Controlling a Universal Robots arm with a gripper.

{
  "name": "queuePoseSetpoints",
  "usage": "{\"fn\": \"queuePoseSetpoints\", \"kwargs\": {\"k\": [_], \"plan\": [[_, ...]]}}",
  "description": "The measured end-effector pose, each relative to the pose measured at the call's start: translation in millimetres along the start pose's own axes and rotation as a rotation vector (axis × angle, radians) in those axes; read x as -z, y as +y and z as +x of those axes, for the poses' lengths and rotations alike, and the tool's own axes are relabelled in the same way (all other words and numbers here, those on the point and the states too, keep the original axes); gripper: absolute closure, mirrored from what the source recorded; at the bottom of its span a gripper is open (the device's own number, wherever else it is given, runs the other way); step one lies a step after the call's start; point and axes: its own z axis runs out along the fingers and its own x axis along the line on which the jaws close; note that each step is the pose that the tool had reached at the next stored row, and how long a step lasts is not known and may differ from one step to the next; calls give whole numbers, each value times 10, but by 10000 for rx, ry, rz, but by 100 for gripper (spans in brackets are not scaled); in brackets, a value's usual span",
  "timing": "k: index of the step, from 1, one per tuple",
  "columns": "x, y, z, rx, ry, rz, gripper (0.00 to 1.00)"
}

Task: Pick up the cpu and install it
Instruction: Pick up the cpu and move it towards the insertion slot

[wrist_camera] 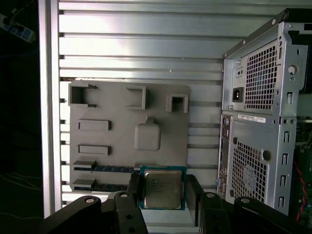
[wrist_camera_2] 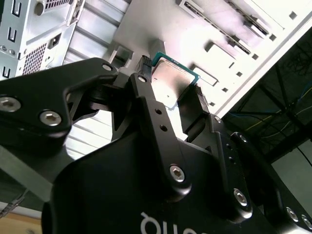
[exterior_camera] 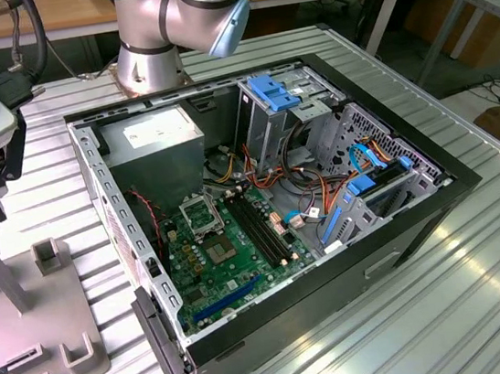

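First wrist view, tool [wrist_camera: 163, 191] clasping cpu [wrist_camera: 161, 188], above grey fixture [wrist_camera: 117, 131]

the cpu [wrist_camera_2: 175, 80] is partly hidden behind the black fingers [wrist_camera_2: 155, 117]

Gripper [wrist_camera: 162, 187] clamps cpu [wrist_camera: 162, 191] (silver face showing) over grey fixture plate [wrist_camera: 112, 117].

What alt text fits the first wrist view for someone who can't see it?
The hand grips the cpu by two opposite edges, metal face towards the camera. Beyond it lies a grey parts tray on a slatted metal table, with the back of the computer case beside the tray.
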Motion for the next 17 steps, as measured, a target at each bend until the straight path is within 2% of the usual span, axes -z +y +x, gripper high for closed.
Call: {"fn": "queuePoseSetpoints", "kwargs": {"k": [17], "plan": [[-4, -3, -136, 0, 0, -1, 53]]}}
